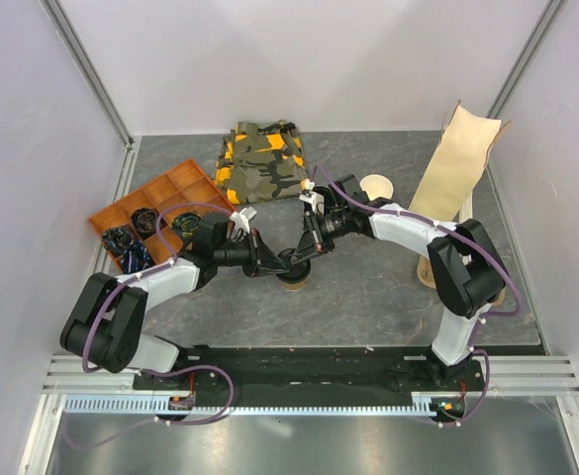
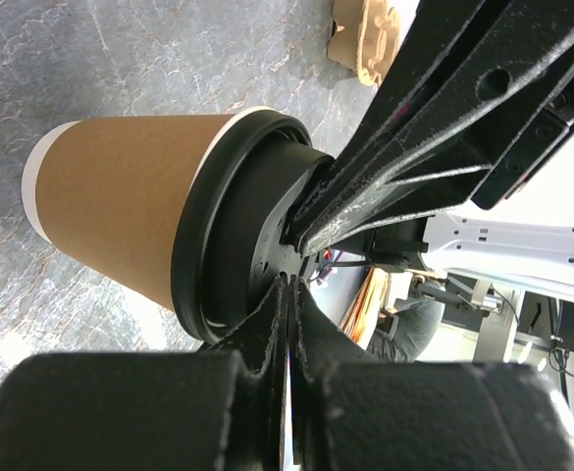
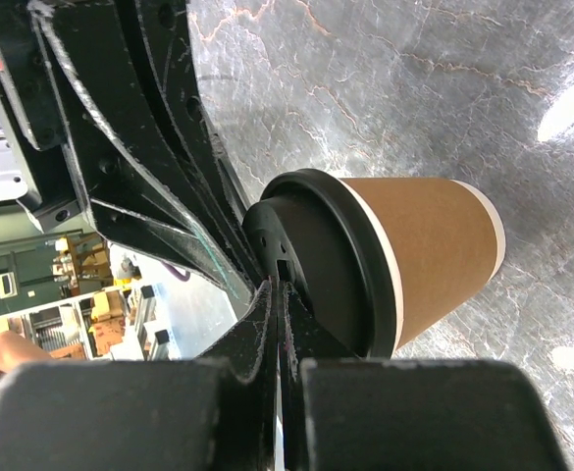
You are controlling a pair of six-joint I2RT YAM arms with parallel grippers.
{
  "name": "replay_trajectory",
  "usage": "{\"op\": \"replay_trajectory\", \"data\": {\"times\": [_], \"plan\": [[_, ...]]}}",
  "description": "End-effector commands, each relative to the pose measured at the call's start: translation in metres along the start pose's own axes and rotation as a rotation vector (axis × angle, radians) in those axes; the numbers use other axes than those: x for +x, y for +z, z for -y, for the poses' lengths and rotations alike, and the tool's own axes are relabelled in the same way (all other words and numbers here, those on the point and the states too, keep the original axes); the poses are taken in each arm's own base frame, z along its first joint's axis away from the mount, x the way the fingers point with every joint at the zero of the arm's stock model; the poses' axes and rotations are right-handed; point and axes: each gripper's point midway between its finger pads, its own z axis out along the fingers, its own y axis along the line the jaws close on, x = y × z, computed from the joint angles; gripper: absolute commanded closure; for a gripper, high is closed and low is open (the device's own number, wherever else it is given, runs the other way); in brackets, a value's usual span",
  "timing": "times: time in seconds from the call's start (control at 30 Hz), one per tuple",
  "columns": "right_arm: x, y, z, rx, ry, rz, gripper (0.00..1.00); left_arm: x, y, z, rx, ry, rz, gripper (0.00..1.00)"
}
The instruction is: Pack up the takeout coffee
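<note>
The takeout coffee (image 1: 295, 278) stands upright mid-table (image 1: 368, 297). We reach both arms inward over it, elbows bent outward. Our left gripper (image 2: 287, 287) and right gripper (image 3: 277, 290), both pinched closed on nothing, rest their tips against its black lid (image 3: 311, 250).

item: takeout coffee (image 1: 294, 273), small brown paper cup w/ white band at base
lid (image 2: 196, 245): round, black plastic, seated on cup rim, raised centre
pose: upright, base on desk (image 1: 368, 297)
spot: approx mid-desk, a bit toward near edge
contact: left gripper (image 2: 288, 283) & right gripper (image 3: 275, 287), both closed, tips at lid top from opp. sides
</note>
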Motion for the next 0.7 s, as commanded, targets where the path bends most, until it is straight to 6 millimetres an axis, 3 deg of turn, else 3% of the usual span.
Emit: {"op": "replay_trajectory", "data": {"times": [0.0, 0.13, 0.27, 0.4, 0.57, 0.63, 0.67], "plan": [[0.010, 0.008, 0.026, 0.075, 0.014, -0.024, 1.00, 0.001, -0.009, 0.010, 0.027, 0.064, 0.011, 0.98], [0.012, 0.007, 0.025, 0.070, 0.013, -0.026, 1.00, 0.004, -0.020, 0.056, 0.133, 0.193, 0.024, 0.98], [0.013, 0.007, 0.025, 0.068, 0.013, -0.027, 1.00, 0.011, -0.020, 0.075, 0.173, 0.237, 0.023, 0.98], [0.015, 0.008, 0.027, 0.067, 0.025, -0.032, 1.00, 0.011, -0.005, 0.057, 0.136, 0.200, 0.002, 0.98], [0.014, 0.009, 0.030, 0.072, 0.031, -0.034, 1.00, 0.020, 0.019, -0.022, -0.092, -0.002, -0.056, 0.98], [0.016, 0.010, 0.031, 0.074, 0.034, -0.037, 1.00, 0.022, 0.020, -0.037, -0.135, -0.040, -0.068, 0.98], [0.016, 0.010, 0.031, 0.070, 0.035, -0.039, 1.00, 0.020, 0.021, -0.034, -0.128, -0.039, -0.074, 0.98]]}}
